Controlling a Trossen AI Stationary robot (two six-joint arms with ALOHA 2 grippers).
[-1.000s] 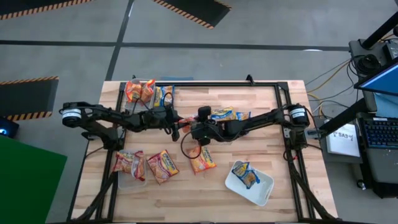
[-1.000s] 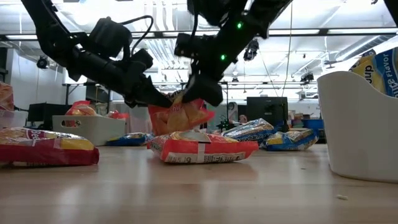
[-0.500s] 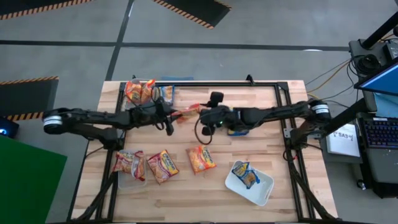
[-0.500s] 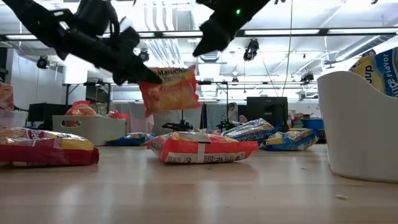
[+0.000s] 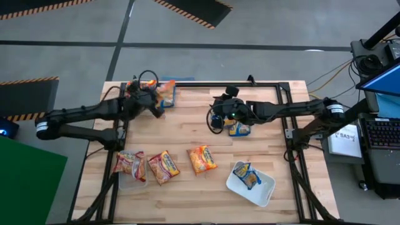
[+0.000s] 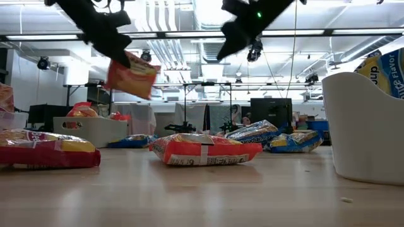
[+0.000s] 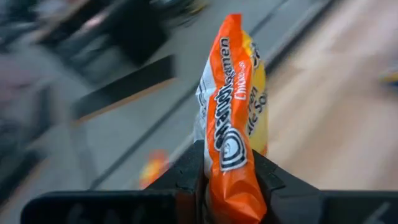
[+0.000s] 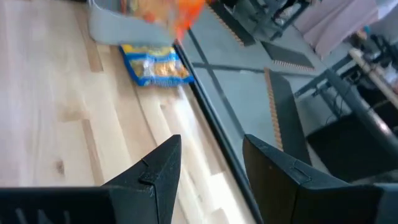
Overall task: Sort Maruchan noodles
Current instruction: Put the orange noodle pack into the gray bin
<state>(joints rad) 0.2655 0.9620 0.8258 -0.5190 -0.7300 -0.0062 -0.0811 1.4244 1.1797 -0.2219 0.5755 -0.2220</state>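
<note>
Clamped narrowly from both sides, the left gripper's [image 7: 231, 180] jaws pinch an orange Maruchan packet [image 7: 235, 118] by one end, so that the packet stands up edge-on between the two dark fingers in the left wrist view. From the low view that held packet hangs tilted in the air, well above the tabletop and between the red packet lying at the left and the orange-red one in the middle. From above, the left gripper [image 5: 152, 102] sits over the far left corner of the wooden table [image 5: 187, 194], just beside a tub [image 5: 164, 95] that holds more orange packets. The right gripper [image 8: 208, 165] holds nothing; its jaws stand apart with a clear gap, and bare wood and the table's edge show between them. It hangs raised above the table's far middle [image 5: 217, 115], near a blue packet [image 5: 239, 129] lying flat on the wood. Along the near side lie three orange and red packets in a row: one in a clear tub at the left [image 5: 129, 164], one next to it [image 5: 163, 167], and one nearer the middle [image 5: 202, 159]. A white tub [image 5: 265, 190] at the near right holds another blue packet [image 5: 247, 174]. The right wrist view shows one more blue packet [image 8: 155, 67] lying on the table beside a grey tub [image 8: 121, 28].
</note>
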